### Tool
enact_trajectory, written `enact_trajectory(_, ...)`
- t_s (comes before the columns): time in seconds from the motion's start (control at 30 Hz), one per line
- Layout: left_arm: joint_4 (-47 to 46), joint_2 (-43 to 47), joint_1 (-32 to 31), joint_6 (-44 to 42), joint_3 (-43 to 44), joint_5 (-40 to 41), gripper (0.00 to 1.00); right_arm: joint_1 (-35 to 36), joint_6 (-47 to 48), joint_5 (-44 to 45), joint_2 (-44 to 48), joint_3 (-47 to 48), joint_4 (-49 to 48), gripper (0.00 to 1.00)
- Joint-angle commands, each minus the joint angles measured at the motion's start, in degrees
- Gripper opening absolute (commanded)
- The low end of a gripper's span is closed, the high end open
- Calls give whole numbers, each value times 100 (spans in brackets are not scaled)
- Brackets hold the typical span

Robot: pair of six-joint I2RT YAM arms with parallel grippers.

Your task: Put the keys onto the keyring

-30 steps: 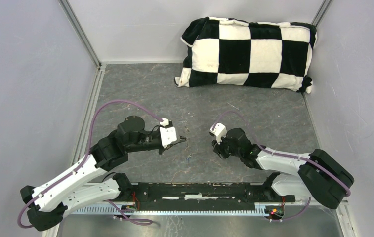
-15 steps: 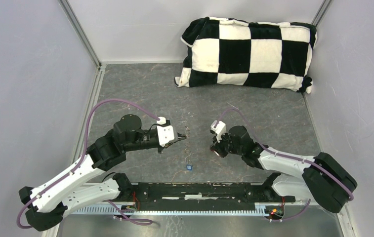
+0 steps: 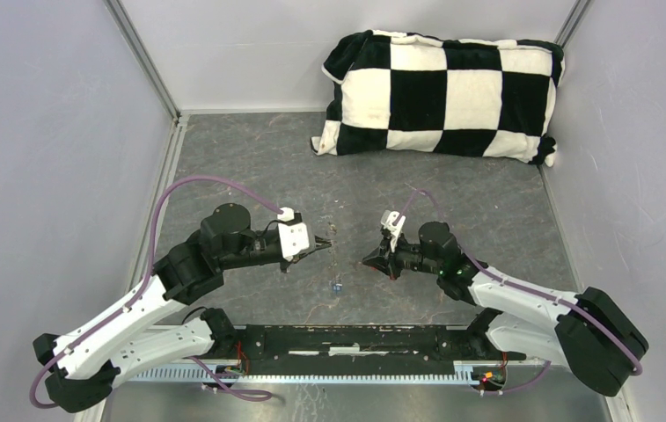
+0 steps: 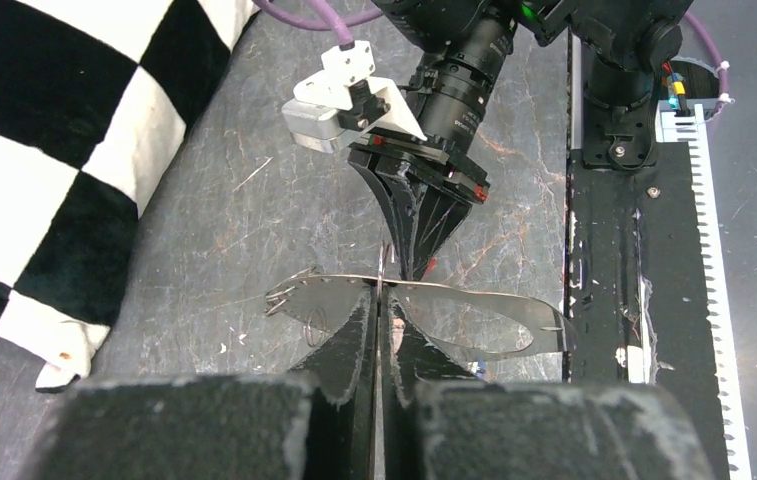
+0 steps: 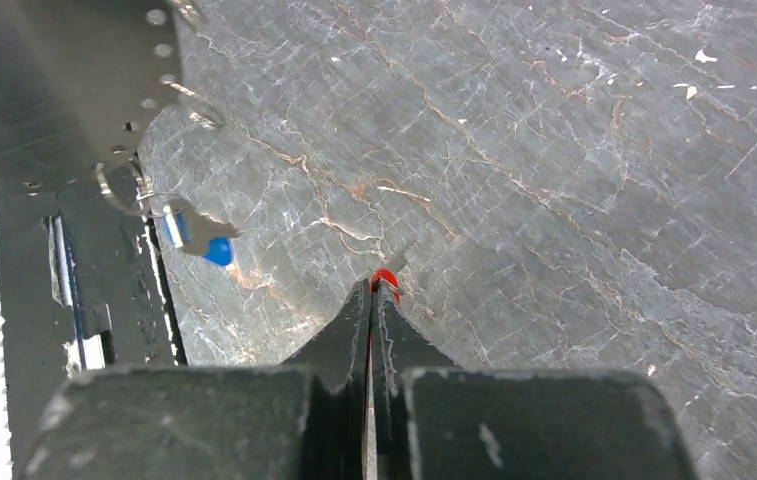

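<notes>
My left gripper (image 3: 327, 245) (image 4: 384, 295) is shut on the keyring (image 4: 334, 300), a flat grey metal plate with holes along its edge that hangs across its tips. The blue key (image 5: 216, 250) dangles from the plate on a small wire ring; in the top view it (image 3: 338, 286) shows just below the grippers. My right gripper (image 3: 367, 260) (image 5: 372, 290) is shut on the red key (image 5: 386, 277), whose red head pokes out at the fingertips. It points left at the plate, tips close to it, as the left wrist view shows (image 4: 416, 262). The plate fills the right wrist view's upper left (image 5: 44, 100).
A black-and-white checkered pillow (image 3: 443, 92) lies at the back right and also shows in the left wrist view (image 4: 44, 130). A black mounting rail (image 3: 355, 338) runs along the near edge. Grey walls close in on the left, back and right.
My right gripper has swung round to point left at the left gripper and the plate, now holding the red key. The left gripper has barely moved; the blue key swings under it.
</notes>
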State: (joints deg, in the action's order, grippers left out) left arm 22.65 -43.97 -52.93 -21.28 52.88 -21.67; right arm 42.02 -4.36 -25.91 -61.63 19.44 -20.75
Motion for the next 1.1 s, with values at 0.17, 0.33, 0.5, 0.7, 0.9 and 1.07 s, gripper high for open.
enact_trajectory(0.17, -292, 125, 76, 136, 253, -264, 2, -310, -213, 151, -844, 112, 136, 10)
enact_trajectory(0.33, -297, 118, 98, 170, 249, -282, 2, -360, -31, 690, -878, 175, 426, 33)
enact_trajectory(0.5, -326, 82, 107, 168, 240, -271, 2, -383, 21, 1262, -429, 130, 519, 49)
enact_trajectory(0.7, -356, 73, 114, 258, 222, -208, 2, -375, 21, 1170, 291, -218, 232, 57)
enact_trajectory(0.9, -378, 21, 132, 414, 299, -94, 2, -372, -598, 1619, 1125, -617, -372, 83)
enact_trajectory(1.07, -366, 15, 133, 406, 288, -95, 2, -374, -767, 1436, 544, -289, -101, 37)
